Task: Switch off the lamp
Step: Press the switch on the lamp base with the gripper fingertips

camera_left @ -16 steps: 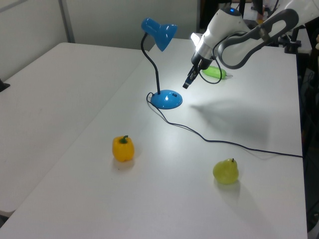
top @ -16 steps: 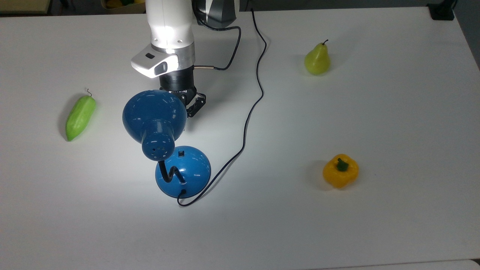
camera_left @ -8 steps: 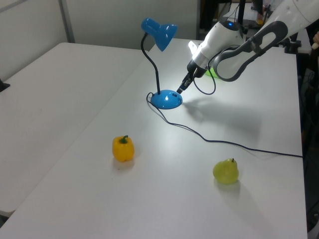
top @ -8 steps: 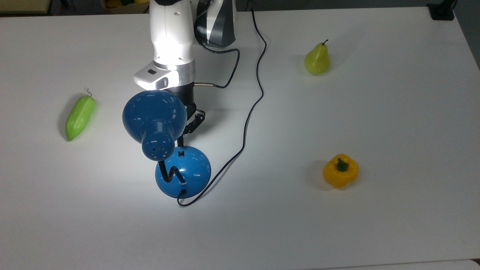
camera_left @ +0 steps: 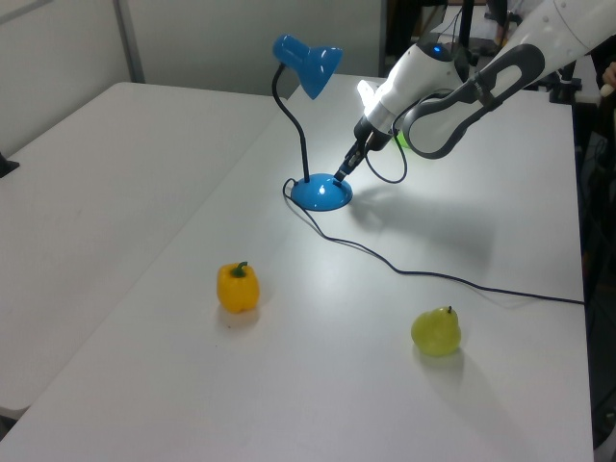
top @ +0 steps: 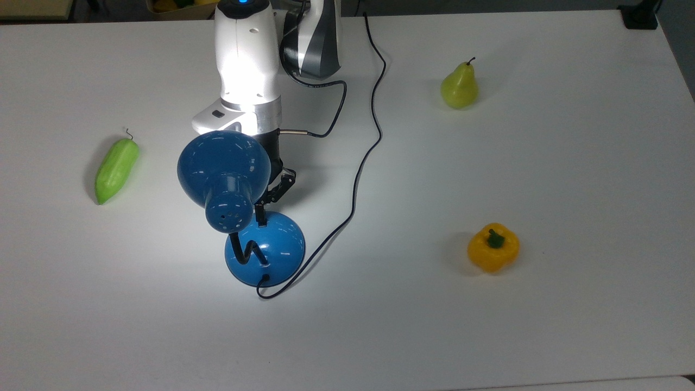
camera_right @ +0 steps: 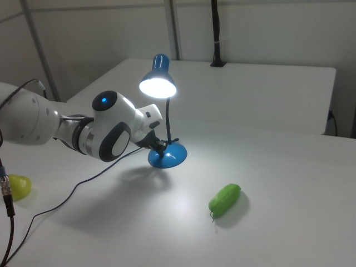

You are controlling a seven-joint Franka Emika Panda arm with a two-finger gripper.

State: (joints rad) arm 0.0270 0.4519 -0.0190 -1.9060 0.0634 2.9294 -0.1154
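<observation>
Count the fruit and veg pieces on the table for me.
3: a pear at the top view's upper right, a yellow bell pepper at the top view's lower right, a green gourd at the top view's left.

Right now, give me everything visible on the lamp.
The lamp is glossy blue: a bell shade on a bent black neck rising from a round domed base. It is lit; the shade glows white in the right view and throws a bright patch on the table. It stands upright. A thin dark cord leaves the base. The pincer tip sits on the base's top.
</observation>
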